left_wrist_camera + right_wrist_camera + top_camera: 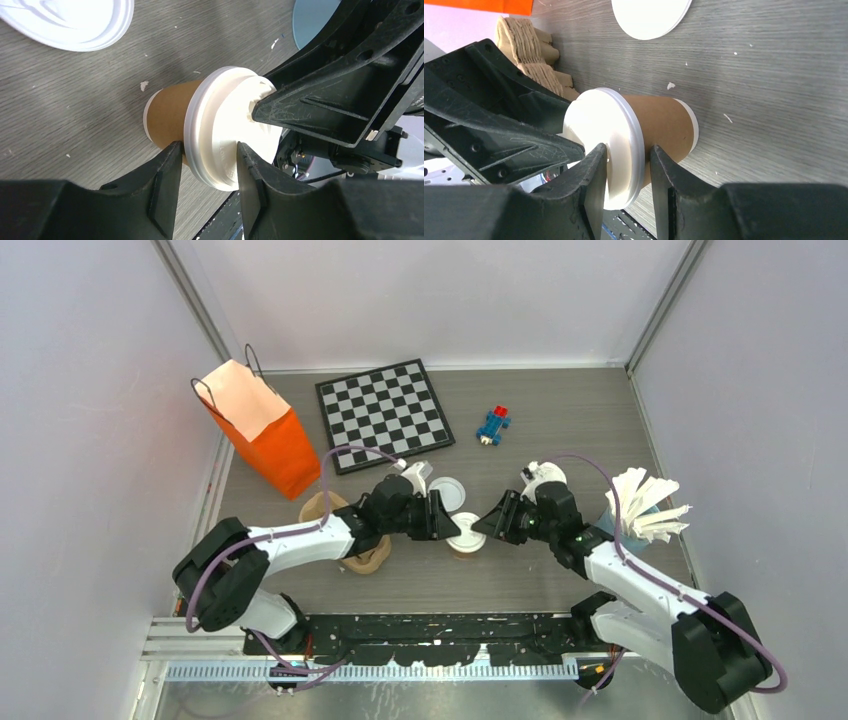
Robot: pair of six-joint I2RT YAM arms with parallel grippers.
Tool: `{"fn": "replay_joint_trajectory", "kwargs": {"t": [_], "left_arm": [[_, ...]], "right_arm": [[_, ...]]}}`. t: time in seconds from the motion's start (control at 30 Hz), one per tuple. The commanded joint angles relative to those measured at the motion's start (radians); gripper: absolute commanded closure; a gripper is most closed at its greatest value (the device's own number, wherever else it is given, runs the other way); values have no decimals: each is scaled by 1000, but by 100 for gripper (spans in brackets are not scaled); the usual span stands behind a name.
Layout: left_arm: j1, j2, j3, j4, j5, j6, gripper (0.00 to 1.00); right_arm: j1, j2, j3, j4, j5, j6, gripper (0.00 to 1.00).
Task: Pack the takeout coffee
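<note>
the two arms have met over one coffee cup (466, 538), which stands upright on the bench (600, 430), about midway between its left and right edges and nearer the near edge than the far one. a white lid (225, 115) sits on the cup. the left gripper (207, 147) reaches in from the left side, its two fingers half closed and straddling the lid's rim, one against the lid's top and the other against the brown wall just under it. it looks like a pinch on the rim. the right gripper (629, 148) does the same from the opposite side, jaws drawn in around the same rim, its finger touching the lid's top. so the cup is caught between both tools at once.

i'd say the step in hand is seating the lid, squeezing the rim down so that it snaps on all round. the cup has not been packed yet.

the next move, as i judge it, needs one gripper to let go and back off while the other keeps the cup level, then a lift toward the pulp tray (365, 558), which lies near the left arm, towards the bench's left edge. a loose lid (447, 492) lies flat just beyond the cup, towards the far edge. an orange bag (270, 440) stands at the far left corner.
</note>
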Motion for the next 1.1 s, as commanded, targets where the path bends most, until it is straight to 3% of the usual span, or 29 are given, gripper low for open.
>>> {"fn": "replay_joint_trajectory", "kwargs": {"t": [0.0, 0.13, 0.33, 0.43, 0.73, 1.07], "left_arm": [[-70, -30, -37, -77, -1, -18, 58], [-78, -57, -64, -45, -19, -41, 57], [-76, -96, -40, -27, -2, -19, 47], [-74, -113, 7, -96, -17, 21, 45], [-20, -135, 66, -184, -30, 71, 44], [23, -104, 109, -203, -3, 142, 46]], "right_arm": [[-11, 111, 64, -54, -7, -126, 64], [-11, 131, 121, -98, -58, -161, 60], [-13, 51, 190, -235, -60, -191, 36], [-14, 23, 236, -313, -51, -214, 32], [-20, 14, 314, -450, -89, -265, 32], [-75, 48, 328, -503, -133, -309, 48]]}}
